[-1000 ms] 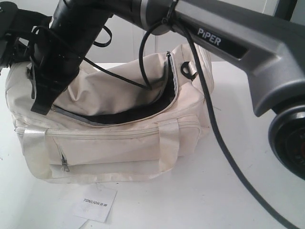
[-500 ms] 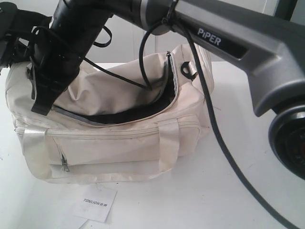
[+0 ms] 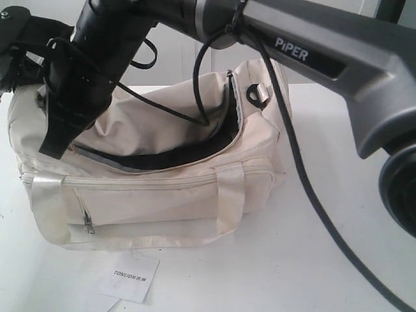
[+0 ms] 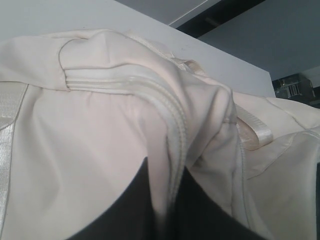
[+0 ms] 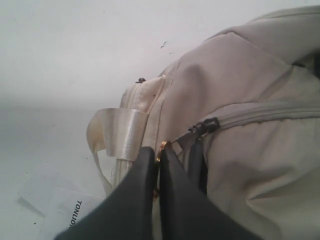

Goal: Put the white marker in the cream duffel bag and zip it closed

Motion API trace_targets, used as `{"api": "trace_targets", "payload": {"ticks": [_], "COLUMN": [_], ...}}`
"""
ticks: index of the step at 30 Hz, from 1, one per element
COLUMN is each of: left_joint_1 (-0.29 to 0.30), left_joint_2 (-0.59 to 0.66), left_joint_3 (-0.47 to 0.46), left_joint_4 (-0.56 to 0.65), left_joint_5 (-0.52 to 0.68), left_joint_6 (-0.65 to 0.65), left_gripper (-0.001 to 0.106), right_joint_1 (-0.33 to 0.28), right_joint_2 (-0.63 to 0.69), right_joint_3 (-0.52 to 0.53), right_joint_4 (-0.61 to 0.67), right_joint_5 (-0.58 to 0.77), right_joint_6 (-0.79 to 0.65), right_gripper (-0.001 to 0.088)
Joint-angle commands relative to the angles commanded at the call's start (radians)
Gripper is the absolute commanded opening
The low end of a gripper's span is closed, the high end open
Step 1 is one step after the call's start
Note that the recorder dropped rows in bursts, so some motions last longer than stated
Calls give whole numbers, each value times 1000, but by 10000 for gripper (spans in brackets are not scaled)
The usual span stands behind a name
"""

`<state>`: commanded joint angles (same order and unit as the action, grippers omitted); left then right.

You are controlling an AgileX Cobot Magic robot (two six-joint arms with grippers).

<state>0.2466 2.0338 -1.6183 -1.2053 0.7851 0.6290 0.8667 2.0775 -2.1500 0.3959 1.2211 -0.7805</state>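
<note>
A large soft cream fabric duffel bag (image 3: 162, 195) sits on the white bench (image 3: 312, 273), its curved top zipper gaping to show the dark lining (image 3: 169, 153). The grey right arm (image 3: 312, 52) reaches across to the bag's left end. There the right claw (image 5: 157, 152) is pressed together on a small gold-coloured zipper pull (image 5: 162, 146). The left claw (image 4: 166, 165) pinches a raised fold of the bag's cream fabric along a zipper seam. A white paper tag (image 3: 130, 276) lies on the bench just in front of the bag.
</note>
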Motion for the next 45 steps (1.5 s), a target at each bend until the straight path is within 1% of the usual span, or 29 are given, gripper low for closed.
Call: {"api": "trace_targets", "payload": {"ticks": [10,14,19,20,21,23,27,28,29,30,31,32,33,34,35,36,37,39,42,45], "left_joint_1": [8,9,9,9,9,9,9,16,22,46,62,95,112,137,144,149,149,149,147,147], "left_joint_2": [0,0,0,0,0,0,0,-3,-7,-26,-43,-82,-100,-144,-167,-207,-248,-323,-420,-506], "left_joint_3": [0,0,0,0,0,0,0,0,0,0,0,0,0,0,0,12,39,105,233,356], "left_joint_4": [-4,-4,-4,-4,-4,-4,1,1,3,7,19,80,125,192,222,262,275,275,263,250], "left_joint_5": [14,18,31,31,31,34,44,48,55,67,74,78,90,147,179,208,204,204,204,177], "left_joint_6": [0,4,23,23,23,23,23,17,8,3,3,-6,-25,-55,-55,-62,-75,-75,-75,-75], "left_gripper": [0,0,1,15,54,187,501,614,658,691,690,682,682,682,682,682,675,668,668,668], "right_joint_1": [0,0,0,0,0,0,0,0,0,0,0,0,0,0,0,0,0,0,0,0], "right_joint_2": [0,-1,-1,-1,-1,-1,-1,-1,-1,1,1,3,6,7,7,7,7,7,7,7], "right_joint_3": [1,29,30,30,30,30,30,30,30,30,30,30,30,30,30,30,30,30,30,30], "right_joint_4": [-6,-10,-12,-14,-16,-16,-16,-16,-16,-16,-16,-16,-18,-21,-21,-21,-21,-25,-25,-25], "right_joint_5": [0,0,0,0,0,0,0,-23,-26,-37,-47,-72,-86,-106,-117,-137,-144,-144,-146,-146], "right_joint_6": [26,26,19,19,19,19,19,19,19,21,22,22,22,22,22,25,25,25,29,29], "right_gripper": [0,0,0,0,0,0,0,0,0,0,0,0,0,0,0,0,0,0,0,0]}}
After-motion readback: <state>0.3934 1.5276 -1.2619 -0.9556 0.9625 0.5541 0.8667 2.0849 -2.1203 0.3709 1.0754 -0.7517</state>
